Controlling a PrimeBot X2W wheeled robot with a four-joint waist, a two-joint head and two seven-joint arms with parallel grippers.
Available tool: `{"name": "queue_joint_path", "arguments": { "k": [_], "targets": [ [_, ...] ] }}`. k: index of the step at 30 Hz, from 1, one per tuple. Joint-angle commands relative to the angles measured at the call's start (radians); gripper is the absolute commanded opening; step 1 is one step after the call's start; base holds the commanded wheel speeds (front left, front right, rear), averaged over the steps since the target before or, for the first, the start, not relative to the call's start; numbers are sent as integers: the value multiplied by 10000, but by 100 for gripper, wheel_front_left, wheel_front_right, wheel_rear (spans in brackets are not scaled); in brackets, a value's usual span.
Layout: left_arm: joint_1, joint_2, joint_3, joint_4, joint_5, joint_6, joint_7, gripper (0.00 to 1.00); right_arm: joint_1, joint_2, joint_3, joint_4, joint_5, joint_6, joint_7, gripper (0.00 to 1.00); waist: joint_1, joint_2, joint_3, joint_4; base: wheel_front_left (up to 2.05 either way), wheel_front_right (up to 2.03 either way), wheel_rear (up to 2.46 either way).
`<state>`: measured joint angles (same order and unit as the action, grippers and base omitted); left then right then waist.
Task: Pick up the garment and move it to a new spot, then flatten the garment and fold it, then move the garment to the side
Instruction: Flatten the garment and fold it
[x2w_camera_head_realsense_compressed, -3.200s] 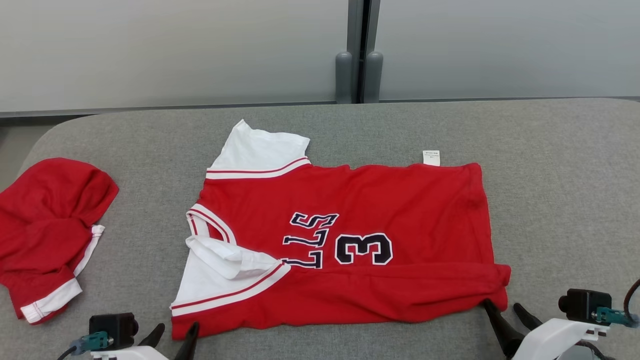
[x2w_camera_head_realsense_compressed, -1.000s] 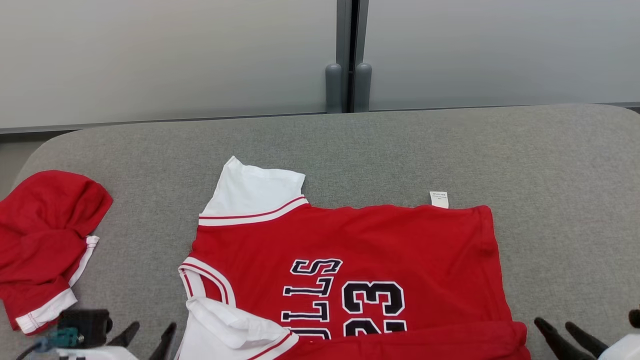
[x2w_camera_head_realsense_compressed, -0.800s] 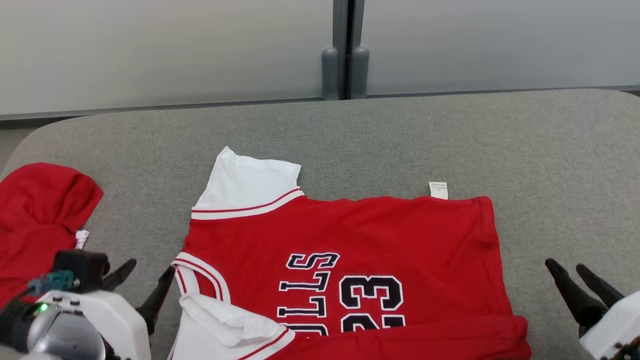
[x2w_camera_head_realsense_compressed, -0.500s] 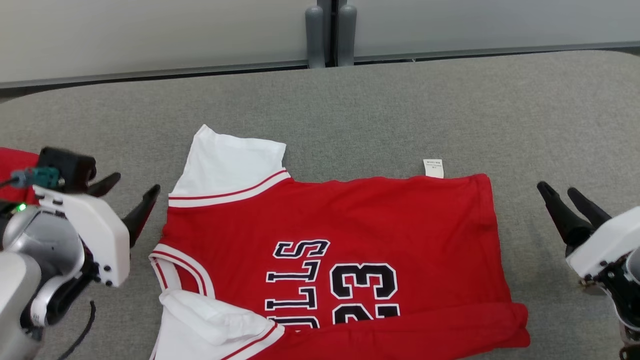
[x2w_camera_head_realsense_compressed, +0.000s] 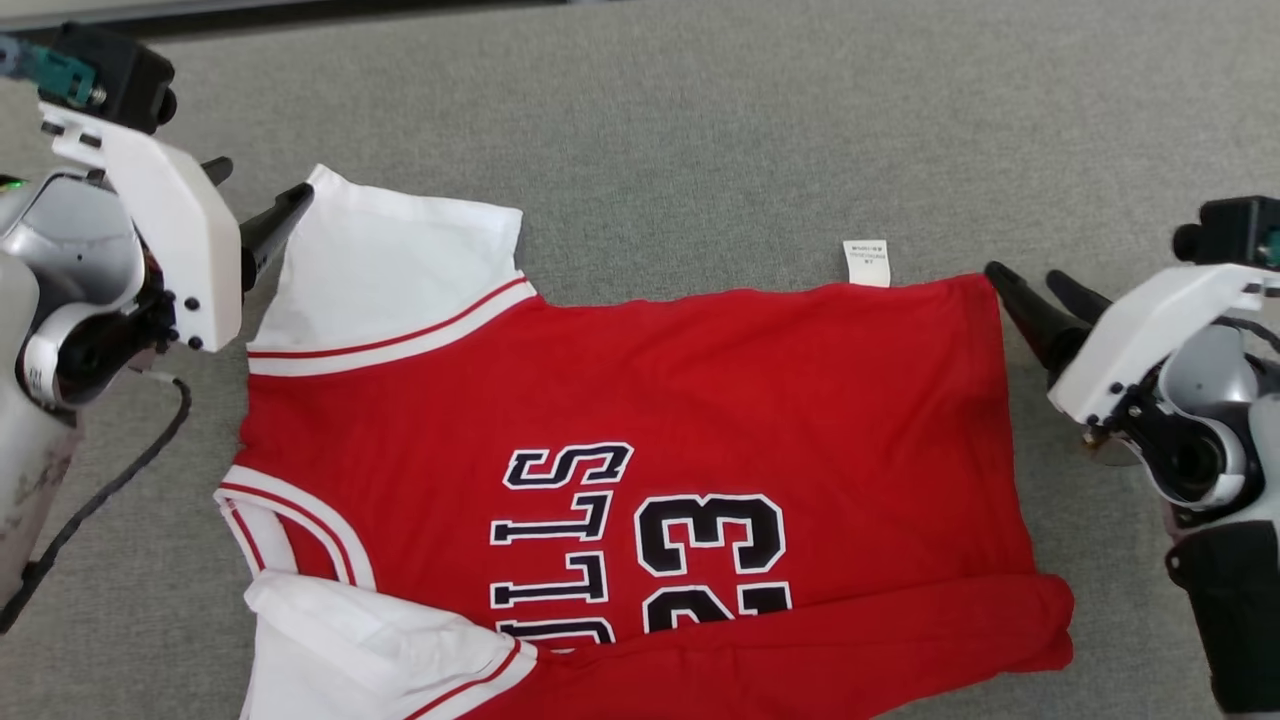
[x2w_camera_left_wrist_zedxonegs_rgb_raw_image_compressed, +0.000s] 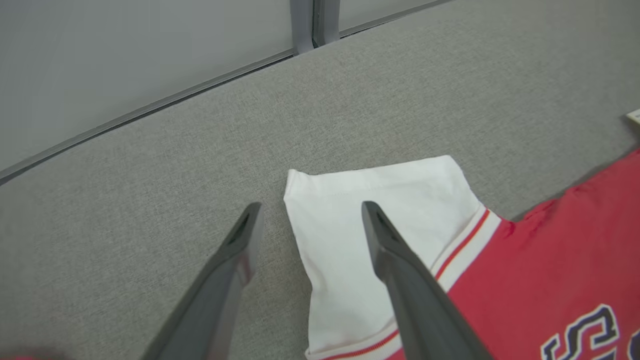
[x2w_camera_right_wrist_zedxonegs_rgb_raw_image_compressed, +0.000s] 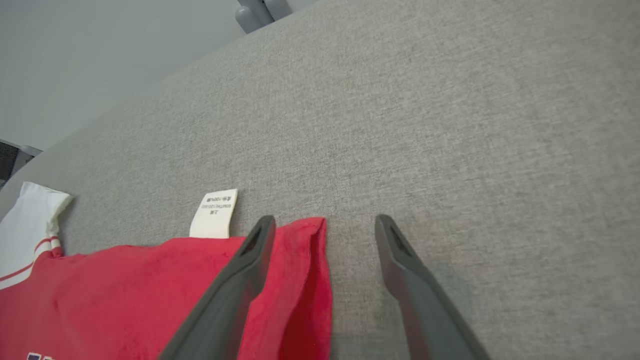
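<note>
Quick rundown: the red short-sleeved jersey with white sleeves (x2w_camera_head_realsense_compressed: 700, 380) was laid out mostly flat on the grey fabric-covered tabletop (x2w_camera_head_realsense_compressed: 700, 120). It was turned sideways, so the collar end was at the left and the hem at the right. Navy-and-white lettering and a number 23 (x2w_camera_head_realsense_compressed: 710, 535) could be read sideways across it. The near long edge was folded up over itself into a red band (x2w_camera_head_realsense_compressed: 820, 640), and the near white sleeve (x2w_camera_head_realsense_compressed: 370, 650) was rumpled up by the collar. The far white sleeve (x2w_camera_head_realsense_compressed: 390, 265) was spread flat, and a small white care label (x2w_camera_head_realsense_compressed: 866, 262) was seen sticking out of the far edge, close to the hem.

The left end effector (x2w_camera_head_realsense_compressed: 258, 185) was placed right at the outer corner of the far sleeve, fingers spread wide, nothing gripped. In the left wrist view one finger was seen over the white cloth and the other over bare tabletop.

The right end effector (x2w_camera_head_realsense_compressed: 1025, 275) was set at the far hem corner, also wide open and holding nothing. In its wrist view the hem edge was framed between the fingers. Contact with the cloth couldn't be judged for this one; the left one was clear of it.
</note>
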<state>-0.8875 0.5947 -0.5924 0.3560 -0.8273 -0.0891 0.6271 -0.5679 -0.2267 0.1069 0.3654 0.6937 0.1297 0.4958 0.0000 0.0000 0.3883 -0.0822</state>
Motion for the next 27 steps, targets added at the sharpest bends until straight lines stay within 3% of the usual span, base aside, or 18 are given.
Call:
{"name": "queue_joint_path", "arguments": {
  "k": [1,6,18,19,20,21,22,23,24,27],
  "targets": [
    [-138,-19,2,127,-129,-72,48,100,-90,10,43,47,21,22,78,100,0,0,207,-84,0,0,0],
    [-829,-116,-253,1104,-441,-328,489,100,-532,312,746,365,320,22,430,100,0,0,631,-326,0,0,0],
    [-1592,-66,-678,2824,-1000,-414,560,100,-819,483,2240,307,837,22,297,100,0,0,1024,-887,0,0,0],
    [-1645,-44,-737,2859,-1037,-415,493,100,-831,460,2298,303,868,22,282,86,0,0,1021,-904,0,0,0],
    [-1696,-21,-800,2897,-1058,-414,442,100,-846,436,2340,300,926,22,247,58,0,0,1022,-913,0,0,0],
    [-1712,-11,-866,2948,-1068,-415,406,100,-864,409,2380,318,959,22,205,45,0,0,1020,-914,0,0,0],
    [-1715,-17,-942,2994,-1086,-416,392,87,-879,379,2424,329,984,22,163,35,0,0,1013,-911,0,0,0],
    [-1727,-31,-1017,3023,-1121,-416,358,49,-894,352,2461,350,1016,22,152,5,0,0,1006,-905,0,0,0],
    [-1760,-43,-1100,3018,-1177,-417,316,2,-912,319,2499,366,1045,22,109,0,0,0,999,-894,0,0,0],
    [-1876,-51,-1239,2915,-1431,-418,114,0,-971,168,2533,392,1066,22,-128,0,0,0,929,-815,0,0,0]
  ]
}}
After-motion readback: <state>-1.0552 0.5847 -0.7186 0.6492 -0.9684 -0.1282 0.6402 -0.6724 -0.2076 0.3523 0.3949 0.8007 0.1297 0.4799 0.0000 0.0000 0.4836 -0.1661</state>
